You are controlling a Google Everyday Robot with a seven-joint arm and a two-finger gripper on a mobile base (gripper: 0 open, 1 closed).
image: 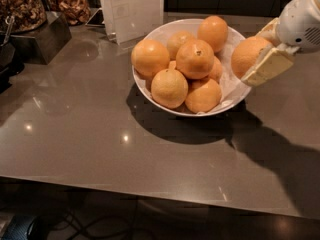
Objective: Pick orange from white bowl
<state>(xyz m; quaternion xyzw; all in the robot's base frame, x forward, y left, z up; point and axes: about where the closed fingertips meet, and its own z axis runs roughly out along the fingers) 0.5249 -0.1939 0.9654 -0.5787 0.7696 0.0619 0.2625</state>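
My gripper (255,56) is at the right edge of the view, beside the right rim of the white bowl (156,34). It is shut on the orange (247,53), with one cream finger pad (268,66) in front of it and the other behind. The orange hangs right above the bowl's rim, touching nothing else. Its stem scar is hidden. Several other oranges (195,59) stay heaped in the bowl on white paper lining (227,86).
The bowl stands on a grey-brown counter (100,134) whose front edge runs along the bottom. A white sign card (132,9) stands behind the bowl. Dark containers of dried snacks (30,19) are at the back left.
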